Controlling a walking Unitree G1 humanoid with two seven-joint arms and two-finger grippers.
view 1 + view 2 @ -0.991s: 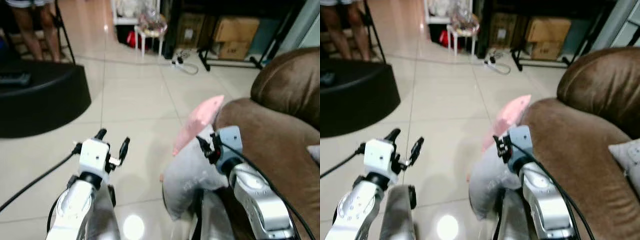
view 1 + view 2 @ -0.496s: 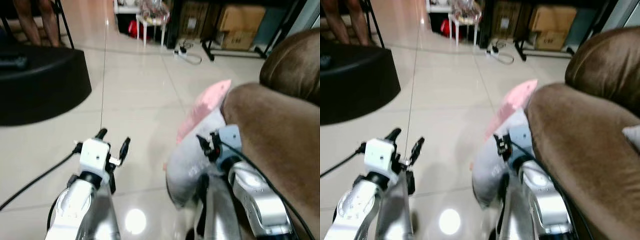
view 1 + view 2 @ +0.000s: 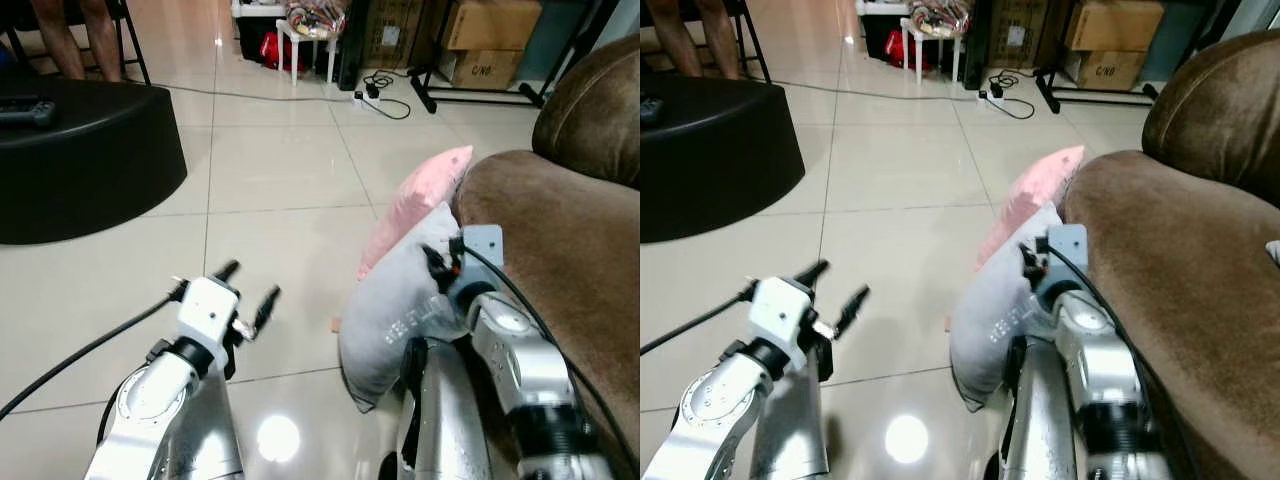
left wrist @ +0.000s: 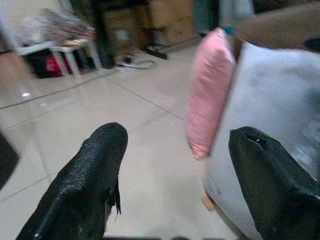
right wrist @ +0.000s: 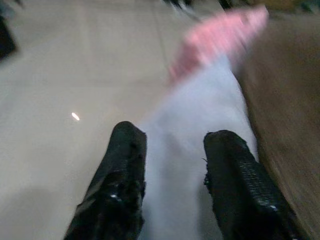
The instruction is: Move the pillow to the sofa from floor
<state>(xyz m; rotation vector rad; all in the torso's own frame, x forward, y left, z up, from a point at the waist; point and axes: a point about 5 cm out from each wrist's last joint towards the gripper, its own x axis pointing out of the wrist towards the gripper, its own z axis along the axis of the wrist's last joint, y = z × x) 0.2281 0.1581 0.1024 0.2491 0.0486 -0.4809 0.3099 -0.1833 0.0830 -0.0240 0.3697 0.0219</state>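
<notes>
The grey pillow (image 3: 395, 305) stands on edge on the tiled floor (image 3: 270, 190), leaning against the brown sofa (image 3: 560, 250), with a pink pillow (image 3: 415, 205) wedged just behind it, also against the sofa arm. The right gripper (image 5: 172, 170) hangs over the grey pillow's top edge, jaws parted with fabric showing between the fingers (image 5: 122, 175), not yet pinching it. The left gripper (image 4: 175, 170) hovers over bare floor beside the pillows, jaws wide and holding nothing.

What worries me is the grip: soft, slack fabric could slip out if the jaws close on too thin a fold. The pillow might also sag and drag the pink one over, or catch on the sofa arm when lifted.
</notes>
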